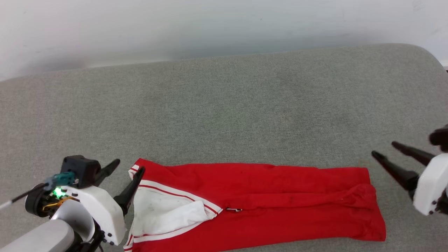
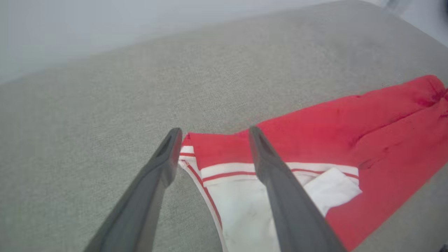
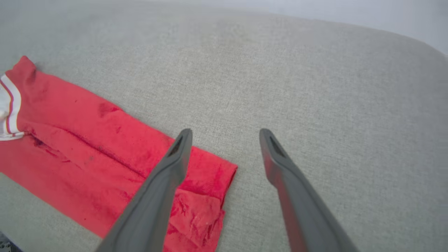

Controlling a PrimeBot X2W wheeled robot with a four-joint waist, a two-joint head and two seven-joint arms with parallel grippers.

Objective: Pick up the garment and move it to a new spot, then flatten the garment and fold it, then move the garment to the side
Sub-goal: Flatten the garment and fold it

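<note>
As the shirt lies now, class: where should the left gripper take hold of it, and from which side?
Probably the striped far corner of the garment, approached from the robot's left. The folded band lies flat, and that corner lines up between the left gripper's open fingers.

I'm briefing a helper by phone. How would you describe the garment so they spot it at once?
A grey fabric surface stretches before the robot. Along its near edge, between the left gripper and the right gripper, lies the garment, folded into a long strip. It is bright red, with a white, red-striped sleeve at its left end.
</note>
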